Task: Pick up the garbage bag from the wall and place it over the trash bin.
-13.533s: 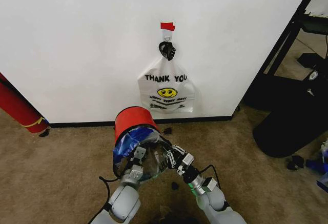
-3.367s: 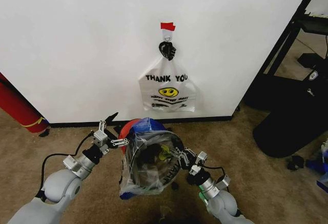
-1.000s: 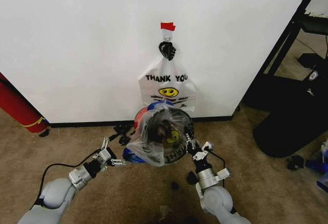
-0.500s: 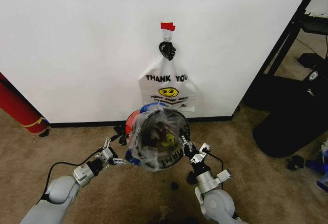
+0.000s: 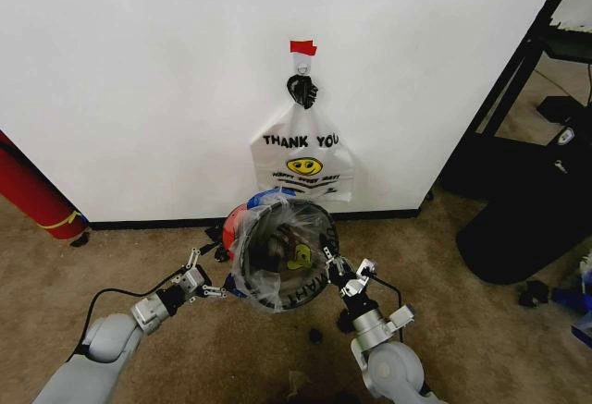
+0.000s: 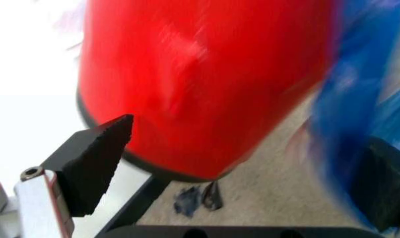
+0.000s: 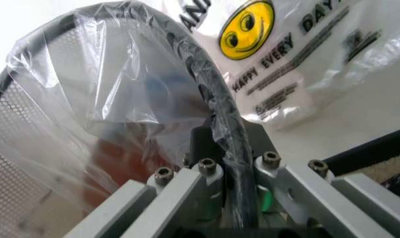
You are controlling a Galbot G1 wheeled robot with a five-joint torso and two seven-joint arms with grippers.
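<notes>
Right gripper point(image 5: 331, 266) clamped on bagged trash bin point(image 5: 277, 251) rim below "THANK YOU" bag point(image 5: 300, 164).

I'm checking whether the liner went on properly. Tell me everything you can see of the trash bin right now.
The trash bin is a small round bin with a red outside, a dark perforated wall and a black rim, tipped with its mouth facing the head camera, just before the wall. The translucent garbage bag with blue patches is stretched over its mouth. The right gripper is shut on its rim; the left gripper, open, is at its lower left side.
</notes>
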